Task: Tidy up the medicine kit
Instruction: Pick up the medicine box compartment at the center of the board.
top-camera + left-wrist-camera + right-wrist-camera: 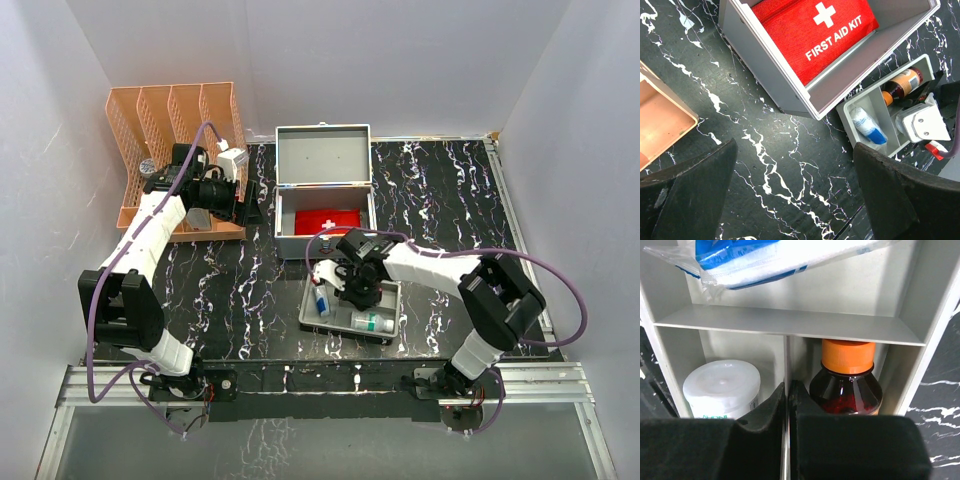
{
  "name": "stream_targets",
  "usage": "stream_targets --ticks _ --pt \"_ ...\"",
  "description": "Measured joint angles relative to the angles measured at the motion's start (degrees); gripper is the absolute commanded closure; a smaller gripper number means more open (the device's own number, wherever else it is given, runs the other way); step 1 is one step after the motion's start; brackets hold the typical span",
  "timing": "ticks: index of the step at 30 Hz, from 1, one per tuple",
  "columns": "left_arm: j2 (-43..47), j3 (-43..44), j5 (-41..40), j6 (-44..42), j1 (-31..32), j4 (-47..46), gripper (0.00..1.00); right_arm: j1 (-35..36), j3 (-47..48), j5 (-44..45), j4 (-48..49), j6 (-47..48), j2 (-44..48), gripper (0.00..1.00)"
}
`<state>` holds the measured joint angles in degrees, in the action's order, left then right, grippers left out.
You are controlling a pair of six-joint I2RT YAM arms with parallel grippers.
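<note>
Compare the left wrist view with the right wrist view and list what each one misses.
Only the left wrist: the open medicine kit holding the red first-aid pouch, and an orange rack corner. Only the right wrist: the right gripper close up, jaws shut on the grey tray divider. Both: that tray, a white-lidded jar, the orange-capped amber bottle and the blue-and-white packet.

1. orange file rack [175, 140] sits far left on the black marbled table [440, 200]
2. grey divided tray [790, 322], near centre: brown bottle [847, 385], white-lidded jar [722, 387], blue-white packet [867, 127]
3. red first-aid pouch [815, 35] just beyond it
</note>
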<state>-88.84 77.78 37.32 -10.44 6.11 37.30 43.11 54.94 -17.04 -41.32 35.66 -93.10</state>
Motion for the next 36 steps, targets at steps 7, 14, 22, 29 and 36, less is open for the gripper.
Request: stream_targets --ticks 7,14,22,29,36 --pt "0.0 0.0 0.0 0.0 0.0 0.0 0.01 0.0 0.3 1.3 -6.7 -1.3 2.2 1.00" --pt "0.0 0.0 0.0 0.0 0.0 0.0 0.01 0.0 2.5 2.6 -10.1 -2.3 3.8 1.00" --pt "0.0 0.0 0.0 -1.0 0.0 0.2 0.01 0.0 4.9 4.4 -12.3 -3.2 4.5 1.00" --pt "0.0 0.0 -0.1 -3.0 0.0 0.5 0.01 0.0 13.6 7.1 -16.3 -3.1 4.6 1.00" --pt "0.0 0.0 -1.2 -4.9 0.0 0.6 0.01 0.0 21.7 9.4 -20.1 -2.7 4.6 1.00"
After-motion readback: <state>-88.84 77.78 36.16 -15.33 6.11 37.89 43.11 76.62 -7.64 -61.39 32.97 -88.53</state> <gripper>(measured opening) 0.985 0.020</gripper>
